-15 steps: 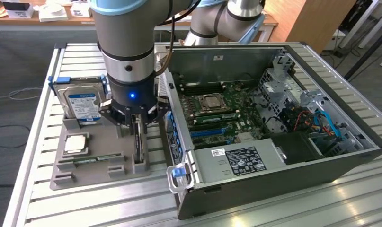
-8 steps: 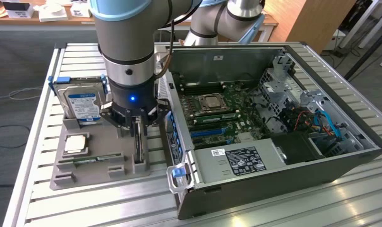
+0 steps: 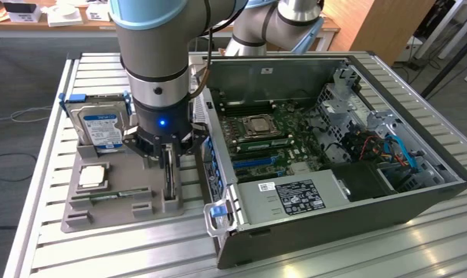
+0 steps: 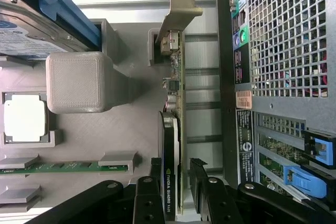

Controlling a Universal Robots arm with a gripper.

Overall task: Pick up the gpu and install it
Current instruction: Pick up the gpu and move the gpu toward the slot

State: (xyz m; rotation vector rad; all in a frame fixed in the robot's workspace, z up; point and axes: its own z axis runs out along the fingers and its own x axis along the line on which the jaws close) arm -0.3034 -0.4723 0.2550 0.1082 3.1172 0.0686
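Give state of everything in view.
gpu: on edge in tray, not lifted.
tool: open, straddling gpu.
hard drive: standing in tray.
cpu: flat in tray.
memory stick: on edge in tray.
case: side open, motherboard exposed.

Matt plastic tray point(image 4: 137, 125), ribbed metal table point(image 3: 102, 243), perforated metal case point(image 4: 289, 35), glossy gpu point(image 4: 170, 150), metal bracket point(image 4: 181, 11).

Dark gpu point(image 4: 171, 145) stands on edge (tan bracket).
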